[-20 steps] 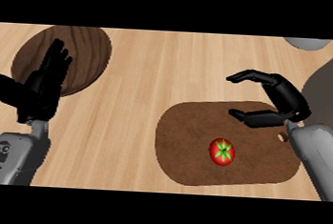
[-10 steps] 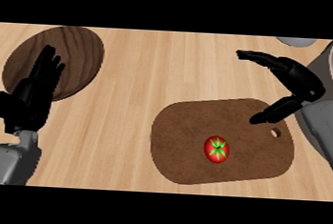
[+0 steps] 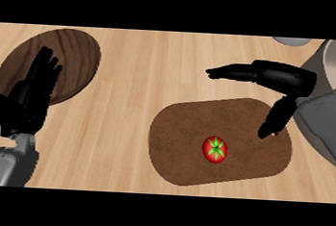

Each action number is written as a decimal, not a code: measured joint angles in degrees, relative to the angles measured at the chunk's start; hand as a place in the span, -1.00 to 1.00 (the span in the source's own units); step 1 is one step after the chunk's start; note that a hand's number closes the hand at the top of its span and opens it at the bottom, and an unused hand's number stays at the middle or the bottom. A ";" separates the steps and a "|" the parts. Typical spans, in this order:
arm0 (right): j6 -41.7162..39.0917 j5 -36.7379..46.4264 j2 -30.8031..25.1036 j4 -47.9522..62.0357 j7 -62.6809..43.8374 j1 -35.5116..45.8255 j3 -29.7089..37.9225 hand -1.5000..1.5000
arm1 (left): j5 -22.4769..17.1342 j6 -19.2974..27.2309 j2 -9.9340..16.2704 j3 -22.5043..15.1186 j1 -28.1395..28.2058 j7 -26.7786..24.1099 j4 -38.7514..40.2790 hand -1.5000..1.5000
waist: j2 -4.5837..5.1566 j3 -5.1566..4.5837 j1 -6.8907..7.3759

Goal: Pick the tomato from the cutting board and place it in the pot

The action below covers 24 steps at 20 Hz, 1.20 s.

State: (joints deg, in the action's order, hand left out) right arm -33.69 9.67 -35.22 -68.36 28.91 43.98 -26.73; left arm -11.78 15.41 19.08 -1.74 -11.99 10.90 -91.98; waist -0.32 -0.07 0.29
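tomato [image 3: 215, 149] on cutting board [image 3: 184, 135] | right hand [image 3: 276, 79] open, apart, up-right of it

Right hand [image 3: 286, 82] swung left, fingers [image 3: 233, 72] now spread above cutting board [image 3: 191, 135].

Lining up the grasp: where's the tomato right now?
In the head view the tomato lies on the brown cutting board, right of centre, just below and left of the open right hand.

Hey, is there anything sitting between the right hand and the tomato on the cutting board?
Nothing visible. The tomato lies alone on the cutting board, and the open right hand hangs above the board's far right part with only bare board between them.
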 measured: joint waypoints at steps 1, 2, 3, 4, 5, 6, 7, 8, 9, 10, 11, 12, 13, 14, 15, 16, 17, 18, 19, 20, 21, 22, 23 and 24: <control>-0.69 1.03 0.17 -1.30 -1.48 0.52 -1.28 -1.00 | -0.24 -0.19 0.43 0.44 -0.27 0.52 -0.40 0.00 | -0.01 0.00 0.00; -1.35 2.20 0.24 -2.21 -2.49 0.97 -2.49 -1.00 | -0.15 -0.11 0.38 0.51 -0.95 0.88 0.01 0.00 | 0.05 0.01 -0.07; -1.88 3.10 0.30 -3.66 -3.65 0.56 -3.51 -1.00 | -0.51 -0.55 0.90 1.05 -0.26 1.22 -0.61 0.00 | 0.02 0.01 -0.06; -2.52 4.00 0.63 -4.94 -4.81 0.19 -4.62 -1.00 | -0.39 -0.42 0.56 0.87 -0.11 1.37 -0.76 0.00 | 0.03 0.01 -0.14; -3.32 4.47 0.71 -7.08 -6.39 -0.71 -5.41 -1.00 | -0.69 -0.87 0.78 1.39 0.20 1.18 -0.68 0.00 | 0.01 0.01 -0.31; -4.43 4.67 0.51 -9.04 -7.79 -1.36 -5.55 -1.00 | -0.48 -0.82 0.51 1.34 1.12 0.93 -1.34 0.00 | 0.01 0.02 -0.36; -5.00 5.40 0.81 -10.19 -8.61 -2.17 -5.72 -1.00 | -0.28 -0.70 0.36 1.41 0.70 1.37 -1.58 0.00 | 0.04 0.02 -0.38; -5.76 5.90 1.36 -11.20 -9.66 -2.88 -5.71 -1.00 | -0.05 -0.81 0.16 1.61 0.72 1.10 -1.26 0.00 | 0.08 0.03 -0.38; -6.72 6.31 1.45 -12.30 -10.30 -3.54 -5.16 -1.00 | 0.15 -0.88 -0.26 1.52 1.01 1.21 -1.55 0.00 | 0.12 0.04 -0.36; -7.29 6.73 1.99 -13.78 -11.54 -4.66 -5.01 -1.00 | 0.48 -1.01 -0.51 1.51 1.09 1.04 -1.49 0.00 | 0.13 0.04 -0.39; -7.65 7.55 2.62 -14.62 -12.18 -5.65 -4.84 -1.00 | 0.61 -1.27 -0.58 1.64 1.61 1.17 -2.10 0.00 | 0.15 0.04 -0.35; -8.91 7.59 2.90 -15.54 -13.14 -5.92 -4.05 -1.00 | 0.76 -1.81 -0.83 1.84 1.75 0.31 -1.24 0.00 | 0.18 0.05 -0.36; -9.29 8.35 3.80 -16.03 -13.66 -6.40 -3.62 -1.00 | 0.43 -2.50 -0.67 2.43 1.87 0.47 -1.32 0.00 | 0.20 0.04 -0.31; -9.51 9.13 4.05 -16.59 -13.56 -7.48 -3.26 -1.00 | 0.75 -2.39 -0.71 2.66 1.25 1.10 -1.42 0.00 | 0.21 0.04 -0.31; -9.36 10.49 4.48 -16.67 -13.21 -8.31 -3.39 -1.00 | 0.97 -2.56 -1.08 2.87 0.65 0.52 -0.30 0.00 | 0.24 0.05 -0.32; -9.61 11.42 4.76 -17.80 -13.72 -9.44 -3.53 -1.00 | 1.41 -2.39 -1.33 2.82 0.24 0.81 -0.33 0.00 | 0.25 0.05 -0.35; -9.34 12.91 5.53 -17.53 -13.98 -9.94 -3.90 -1.00 | 1.47 -2.58 -1.43 3.05 -0.25 0.84 0.02 0.00 | 0.26 0.05 -0.32; -9.29 14.15 5.13 -17.49 -13.47 -10.48 -3.62 -1.00 | 1.78 -2.81 -1.40 3.18 0.00 0.67 0.13 0.00 | 0.28 0.06 -0.28; -9.49 15.15 5.60 -17.99 -14.41 -10.90 -3.51 -1.00 | 1.85 -2.94 -1.51 3.18 0.31 1.03 -0.63 0.00 | 0.27 0.06 -0.26; -9.43 16.38 5.99 -17.99 -14.81 -11.10 -3.37 -1.00 | 2.17 -2.68 -1.75 3.14 -0.02 1.69 -0.90 0.00 | 0.27 0.06 -0.24; -9.23 17.49 6.42 -18.56 -15.42 -11.87 -3.18 -1.00 | 2.56 -2.62 -2.04 3.14 0.27 1.46 -1.17 0.00 | 0.27 0.06 -0.24; -8.53 19.03 7.13 -17.72 -15.20 -12.13 -3.35 -1.00 | 2.86 -2.57 -2.30 2.91 1.02 1.82 -2.22 0.00 | 0.27 0.06 -0.14; -8.14 20.41 7.43 -17.19 -14.68 -12.39 -3.26 -1.00 | 2.34 -3.44 -2.20 3.62 1.07 1.24 -1.70 0.00 | 0.30 0.07 -0.12; -8.20 21.55 7.94 -17.14 -14.51 -12.91 -2.89 -1.00 | 2.47 -3.74 -2.28 3.88 1.07 1.37 -1.77 0.00 | 0.30 0.07 -0.13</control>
State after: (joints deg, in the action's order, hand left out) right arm -41.90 31.21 -27.29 -85.51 14.40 31.07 -29.62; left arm -9.31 11.67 16.80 2.14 -10.92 12.27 -93.75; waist -0.02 0.00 0.16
